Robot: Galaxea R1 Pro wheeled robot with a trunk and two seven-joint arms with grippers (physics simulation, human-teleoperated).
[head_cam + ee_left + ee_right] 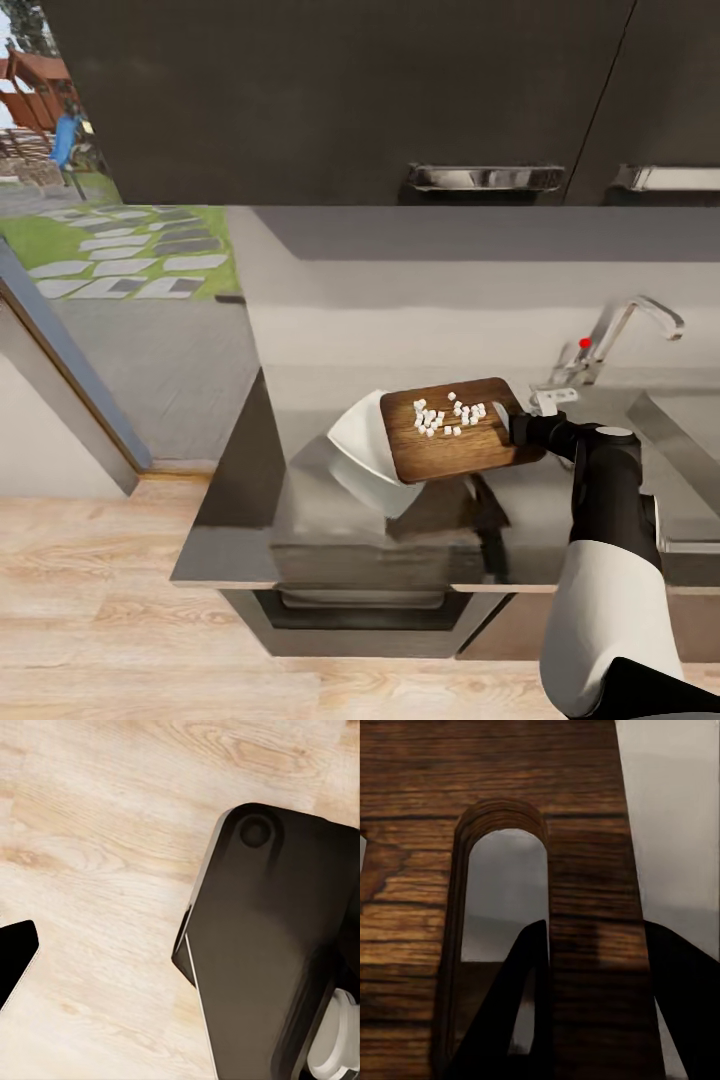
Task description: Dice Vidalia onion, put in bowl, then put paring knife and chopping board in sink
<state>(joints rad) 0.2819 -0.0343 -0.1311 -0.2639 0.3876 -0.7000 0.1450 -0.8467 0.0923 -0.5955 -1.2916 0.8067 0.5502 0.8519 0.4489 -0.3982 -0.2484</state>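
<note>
R gripper point(515, 420) clamped on chopping board point(455, 432) by its slotted edge, one finger point(521, 1020) through the slot, board held over the bowl point(368, 450). Diced onion point(450, 413) sits mid-board, just beside the gripper; sink point(680, 420) lies beyond the gripper from the bowl, tap point(610, 350) behind. L gripper state: can't tell.

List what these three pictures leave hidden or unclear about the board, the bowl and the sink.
- bowl: head view, its right part is covered by the chopping board.
- sink: head view, cut off by the right edge; the right arm hides more.
- diced onion: head view, cubes too small to count.
- right gripper: right wrist view, finger bases run off the frame.
</note>
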